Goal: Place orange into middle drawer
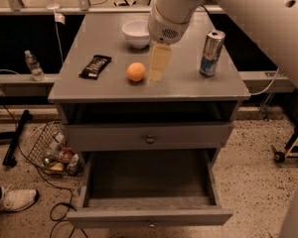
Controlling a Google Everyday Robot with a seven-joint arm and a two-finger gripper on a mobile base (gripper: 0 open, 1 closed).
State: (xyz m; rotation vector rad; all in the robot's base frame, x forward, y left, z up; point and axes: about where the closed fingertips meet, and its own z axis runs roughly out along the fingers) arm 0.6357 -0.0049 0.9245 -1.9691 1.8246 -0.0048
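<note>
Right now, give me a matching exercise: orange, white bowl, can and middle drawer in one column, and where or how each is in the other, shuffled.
1 orange
2 white bowl
3 can
4 middle drawer

A pulled open
B right side of the cabinet top
C mid-top, beside the gripper
D back of the top

Pairs: 1-C, 2-D, 3-B, 4-A

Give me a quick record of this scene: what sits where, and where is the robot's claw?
orange: on the cabinet top, near the front, not held
gripper: hangs over the top, just right of the orange in the picture
middle drawer: pulled open, orange not yet in it
drawer above: shut
white bowl: behind the orange
can: upright, right side
dark packet: left of the orange
</note>
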